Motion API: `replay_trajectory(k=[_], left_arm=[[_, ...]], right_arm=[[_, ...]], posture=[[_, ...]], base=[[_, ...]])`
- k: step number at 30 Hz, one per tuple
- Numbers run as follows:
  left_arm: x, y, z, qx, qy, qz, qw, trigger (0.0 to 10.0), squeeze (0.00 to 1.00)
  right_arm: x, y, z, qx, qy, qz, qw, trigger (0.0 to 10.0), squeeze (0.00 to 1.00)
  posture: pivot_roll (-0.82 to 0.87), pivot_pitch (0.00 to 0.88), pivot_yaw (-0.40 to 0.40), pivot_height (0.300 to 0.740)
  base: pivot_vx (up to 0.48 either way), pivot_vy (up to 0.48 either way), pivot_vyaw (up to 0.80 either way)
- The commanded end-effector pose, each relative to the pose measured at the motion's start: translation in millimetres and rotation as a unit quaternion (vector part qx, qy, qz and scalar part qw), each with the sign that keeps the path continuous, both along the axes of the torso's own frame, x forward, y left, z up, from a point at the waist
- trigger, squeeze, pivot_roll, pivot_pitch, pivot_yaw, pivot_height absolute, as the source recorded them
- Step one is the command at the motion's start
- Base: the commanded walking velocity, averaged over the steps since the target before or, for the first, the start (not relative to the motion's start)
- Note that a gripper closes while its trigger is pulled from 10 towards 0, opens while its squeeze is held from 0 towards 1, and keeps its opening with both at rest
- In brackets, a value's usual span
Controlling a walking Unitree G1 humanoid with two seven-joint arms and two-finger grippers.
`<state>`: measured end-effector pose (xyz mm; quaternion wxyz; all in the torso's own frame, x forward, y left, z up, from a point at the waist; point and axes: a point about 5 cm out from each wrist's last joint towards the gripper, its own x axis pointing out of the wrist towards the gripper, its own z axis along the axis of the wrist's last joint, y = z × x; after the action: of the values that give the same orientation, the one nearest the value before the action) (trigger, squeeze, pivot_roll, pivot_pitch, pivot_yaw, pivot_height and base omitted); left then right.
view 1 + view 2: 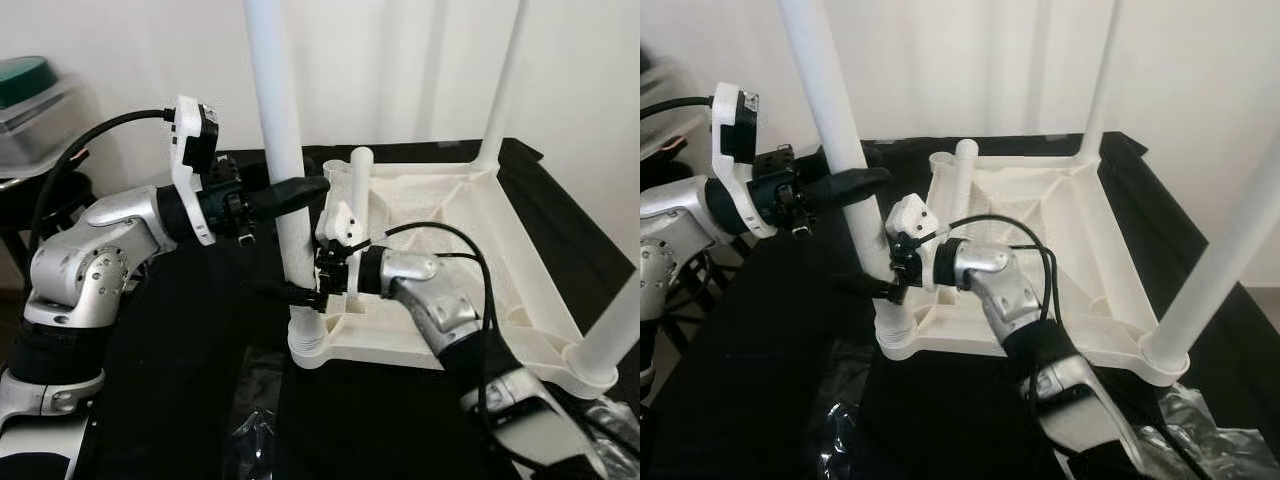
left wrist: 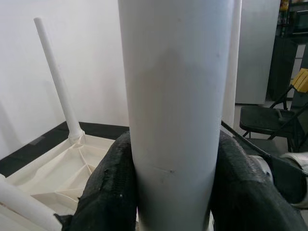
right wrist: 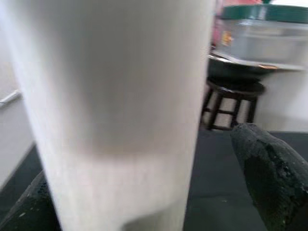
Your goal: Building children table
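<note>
L gripper is clamped on the near white leg, fingers pressed vs. both sides of the tube, closed as far as the tube allows, grip approx. mid-height. R gripper sits lower on the same leg, just above the socket collar; its fingers straddle the tube w/ a visible gap on one side, so spread wider than the leg, contact can't be told. Leg's long axis is vertical, standing up from the near-left corner of the upside-down table top, which lies flat on black cloth. Beyond the grippers, other legs point up too; a loose white leg lies on the table top just behind the R gripper.
</note>
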<state>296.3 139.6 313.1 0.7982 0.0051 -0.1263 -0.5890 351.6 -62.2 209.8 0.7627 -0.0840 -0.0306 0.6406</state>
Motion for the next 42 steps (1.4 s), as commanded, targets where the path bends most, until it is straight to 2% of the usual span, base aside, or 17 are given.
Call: replay_trajectory(k=[1,3,4,15,16,17,21,22,23,30,31,34,35,36,38,40,42], left_arm=[[-2.9,-7.1,-10,0.023,0.02,-0.025,0.999,0.0,0.0],[-3.0,-7.1,-10,0.023,0.021,-0.025,0.999,0.0,0.0],[-3.0,-7.3,-10,0.024,0.021,-0.026,0.999,0.0,0.0],[-0.6,-10.6,-11,0.029,0.02,-0.033,0.999,0.0,0.0],[0.8,-11.5,-11,0.026,0.023,-0.035,0.999,3.9,0.0],[3.9,-12.2,-9,0.025,0.021,-0.024,0.999,10.0,1.0],[10.5,-12.5,-7,0.022,0.017,0.005,1.0,10.0,1.0],[14.5,-11.5,-5,0.018,0.015,0.023,0.999,10.0,0.0],[17.3,-8.5,-3,0.012,0.015,0.039,0.999,10.0,0.0],[19.6,-4.8,0,0.004,0.015,0.053,0.998,10.0,0.0],[20.1,-2.0,0,0.0,0.016,0.062,0.998,10.0,0.0],[20.4,-0.4,0,-0.002,0.016,0.067,0.998,10.0,0.0],[20.0,1.1,-1,-0.002,0.018,0.072,0.997,10.0,0.0],[20.0,1.1,-1,-0.002,0.018,0.072,0.997,10.0,0.0],[19.5,1.9,-4,0.0,0.021,0.076,0.997,10.0,0.0],[19.5,1.9,-4,0.0,0.021,0.076,0.997,10.0,0.0],[19.8,1.5,-6,0.001,0.023,0.076,0.997,10.0,0.0]], right_arm=[[7.2,-10.1,11,0.023,-0.004,0.001,1.0,9.1,0.0],[8.5,-10.3,12,0.026,0.001,0.006,1.0,9.1,0.0],[8.6,-10.3,11,0.022,0.006,0.017,1.0,0.0,0.0],[10.7,-10.7,3,0.021,0.019,0.04,0.999,0.0,0.0],[10.9,-10.9,0,0.024,0.02,0.035,0.999,0.0,0.0],[11.8,-11.2,-3,0.028,0.02,0.019,0.999,0.0,0.0],[13.8,-11.8,-9,0.034,0.022,-0.012,0.999,0.0,0.0],[15.9,-12.1,-12,0.042,0.029,-0.04,0.998,0.0,0.0],[16.6,-11.0,-20,0.05,0.042,-0.08,0.995,0.0,0.0],[15.0,-8.7,-31,0.057,0.056,-0.123,0.989,0.0,0.0],[4.4,1.8,-49,0.039,0.074,-0.141,0.987,0.0,0.0],[-4.1,9.3,-60,0.026,0.083,-0.151,0.985,0.0,0.0],[-25.2,30.7,-85,0.026,0.125,-0.239,0.962,0.0,0.0],[-25.2,30.7,-85,0.026,0.125,-0.239,0.962,0.0,0.0],[-45.0,47.7,-99,0.034,0.156,-0.369,0.916,0.0,0.0],[-45.0,47.7,-99,0.034,0.156,-0.369,0.916,0.0,0.0],[-45.0,50.2,-98,0.037,0.154,-0.404,0.901,0.0,0.0]], posture=[[0.03,0.0,0.051,0.74],[0.03,0.0,0.051,0.74],[0.03,0.0,0.051,0.74],[0.03,0.001,0.059,0.74],[0.02,0.0,0.061,0.74],[0.02,0.0,0.063,0.74],[0.02,0.0,0.062,0.74],[0.02,0.0,0.062,0.74],[0.01,0.002,0.055,0.74],[0.0,0.002,0.053,0.74],[0.0,0.001,0.041,0.74],[0.0,0.001,0.041,0.74],[0.01,0.0,0.035,0.74],[0.01,0.0,0.035,0.74],[0.0,0.0,0.046,0.74],[0.0,0.0,0.046,0.74],[0.0,0.0,0.047,0.74]], base=[[0.0,0.0,0.0],[0.0,0.0,0.0],[0.0,0.0,0.0],[0.0,0.0,0.0],[0.0,0.0,0.0],[0.0,0.0,0.0],[0.0,0.0,0.0],[0.0,0.0,0.0],[0.0,0.0,0.0],[0.0,0.0,0.0],[0.0,0.0,0.0],[0.0,0.0,0.0],[0.0,0.0,0.0],[0.0,0.0,0.0],[0.0,0.0,0.0],[0.0,0.0,0.0],[0.0,0.0,0.0]])
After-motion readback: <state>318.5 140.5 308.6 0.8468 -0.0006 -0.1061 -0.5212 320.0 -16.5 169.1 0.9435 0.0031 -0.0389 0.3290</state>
